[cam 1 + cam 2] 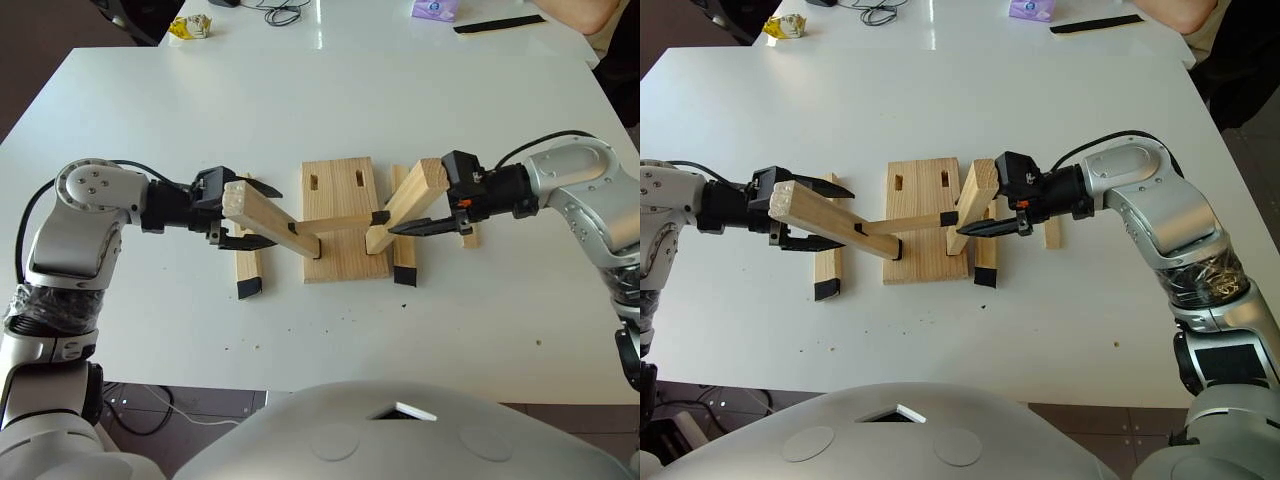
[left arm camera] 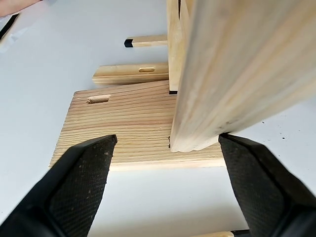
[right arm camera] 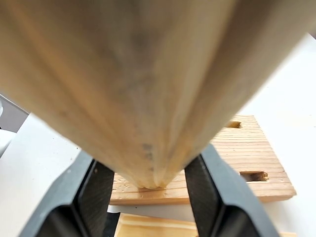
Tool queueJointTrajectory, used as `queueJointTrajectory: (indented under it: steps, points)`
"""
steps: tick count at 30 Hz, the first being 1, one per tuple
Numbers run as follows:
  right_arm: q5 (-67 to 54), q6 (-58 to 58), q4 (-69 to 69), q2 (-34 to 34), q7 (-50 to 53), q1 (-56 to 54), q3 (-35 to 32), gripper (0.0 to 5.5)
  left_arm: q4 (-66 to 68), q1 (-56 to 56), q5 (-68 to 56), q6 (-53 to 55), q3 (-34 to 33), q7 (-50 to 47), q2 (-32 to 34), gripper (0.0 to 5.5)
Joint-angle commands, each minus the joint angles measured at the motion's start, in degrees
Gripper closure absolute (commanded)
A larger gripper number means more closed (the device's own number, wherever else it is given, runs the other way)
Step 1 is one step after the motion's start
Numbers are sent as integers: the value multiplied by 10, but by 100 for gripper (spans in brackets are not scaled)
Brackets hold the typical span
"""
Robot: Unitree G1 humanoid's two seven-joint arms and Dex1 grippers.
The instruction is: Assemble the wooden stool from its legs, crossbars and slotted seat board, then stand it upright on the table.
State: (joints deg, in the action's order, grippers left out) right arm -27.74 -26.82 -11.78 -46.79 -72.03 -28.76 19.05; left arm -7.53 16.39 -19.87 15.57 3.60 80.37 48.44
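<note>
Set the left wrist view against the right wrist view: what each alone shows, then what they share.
Left wrist only: a black-tipped pale wooden stick, flat on the white table. Right wrist only: the right gripper clamped on its pale wooden leg. Both: a raised leg close up over the flat slotted wooden seat board.

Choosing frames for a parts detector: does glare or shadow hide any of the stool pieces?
Left eye view: a glare streak on the far table, well clear of the seat board. Right wrist view: the held leg looks shaded up close.
</note>
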Motion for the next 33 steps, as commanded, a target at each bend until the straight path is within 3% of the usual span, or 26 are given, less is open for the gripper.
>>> queueJointTrajectory:
  steps: [1, 18, 26, 27, 33]
  points:
    - [103, -20, 5, 73, 7, 17, 158, 348, -6, 85, -29, 14, 75, -29, -130, 167]
    - [112, -36, 51, 166, 66, 16, 194, 348, 46, 186, 4, 55, 87, -27, -227, 167]
    - [93, -42, 10, 126, 97, 58, 147, 348, 52, 128, 25, 16, 58, -33, -195, 167]
    - [90, -44, 9, 120, 99, 60, 141, 312, 51, 120, 27, 14, 54, -36, -192, 167]
    - [83, -56, -11, 75, 117, 84, 61, 223, 58, 74, 32, -7, 15, -43, -163, 167]
